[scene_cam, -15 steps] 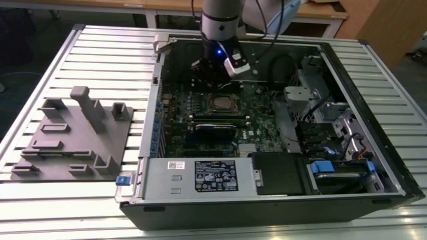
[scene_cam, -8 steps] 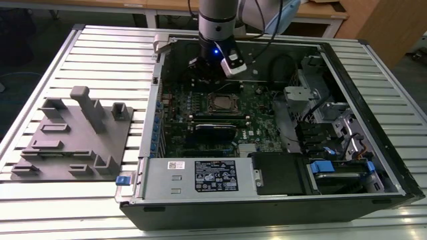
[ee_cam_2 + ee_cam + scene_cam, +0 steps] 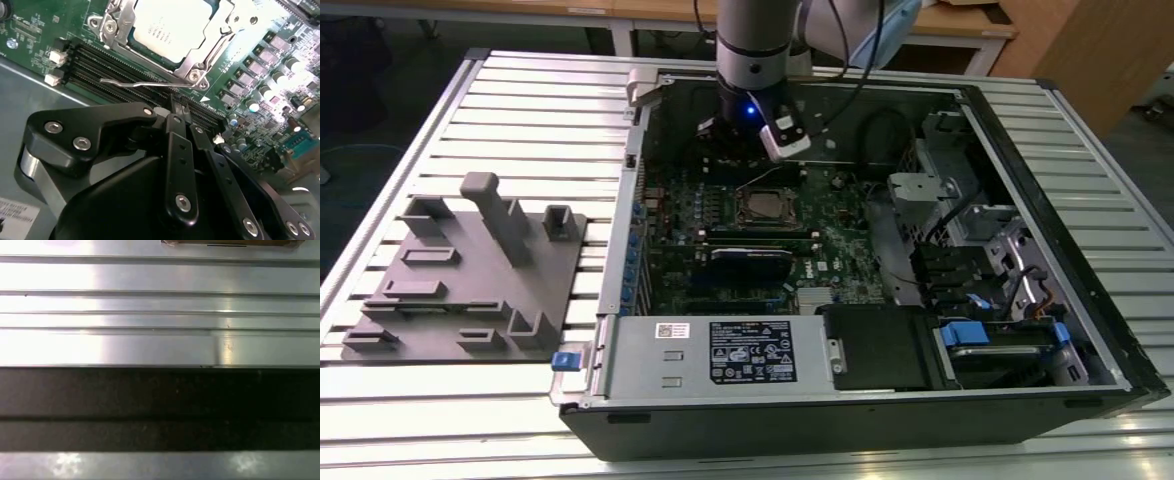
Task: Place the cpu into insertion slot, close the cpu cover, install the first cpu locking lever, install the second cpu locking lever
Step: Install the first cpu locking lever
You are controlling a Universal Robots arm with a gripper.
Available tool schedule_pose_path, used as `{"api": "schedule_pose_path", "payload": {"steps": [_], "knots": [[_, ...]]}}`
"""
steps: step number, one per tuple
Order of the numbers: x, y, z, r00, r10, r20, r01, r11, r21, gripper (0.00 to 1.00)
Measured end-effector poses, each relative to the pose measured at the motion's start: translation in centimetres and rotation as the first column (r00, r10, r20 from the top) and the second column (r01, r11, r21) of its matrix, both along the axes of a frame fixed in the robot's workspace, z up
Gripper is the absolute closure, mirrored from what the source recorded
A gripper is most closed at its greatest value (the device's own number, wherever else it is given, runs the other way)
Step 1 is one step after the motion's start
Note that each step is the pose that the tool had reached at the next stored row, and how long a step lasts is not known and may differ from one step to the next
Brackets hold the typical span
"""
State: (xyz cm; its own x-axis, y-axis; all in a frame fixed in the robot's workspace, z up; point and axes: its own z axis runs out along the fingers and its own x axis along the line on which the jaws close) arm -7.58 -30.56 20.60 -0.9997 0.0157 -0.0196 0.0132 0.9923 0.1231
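Square silver-grey metal cpu (image 3: 170,27) seated in its socket beneath the thin silver frame-shaped cpu cover (image 3: 197,60).
The black gripper (image 3: 181,111), fingers narrowed together and empty, hovers just beside the socket above the green motherboard (image 3: 40,30); a thin wire lever (image 3: 145,83) lies between them.

Seated flat in socket: cpu (image 3: 170,31), pale silver-grey square top. Closed down over its edges: cpu cover (image 3: 196,59), thin silver frame, open window. Alongside, thin wire locking lever (image 3: 145,83), raised at a slant.
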Motion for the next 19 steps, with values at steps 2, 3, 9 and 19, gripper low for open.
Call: {"api": "schedule_pose_path", "payload": {"steps": [2, 3, 9, 19], "knots": [[-0.10, -0.03, -0.24, 1.0000, 0.000, 0.0002, 0.000, 1.0000, 0.0031, 0.89], [-0.13, -0.04, -0.36, 1.0000, 0.000, 0.0001, 0.000, 1.0000, 0.0048, 0.89], [-0.59, -0.07, -0.99, 1.0000, 0.000, 0.0005, 0.000, 0.9997, 0.0229, 0.89], [-0.62, -1.07, -1.18, 1.0000, -0.001, 0.0008, 0.001, 0.9993, 0.0374, 0.89]]}}
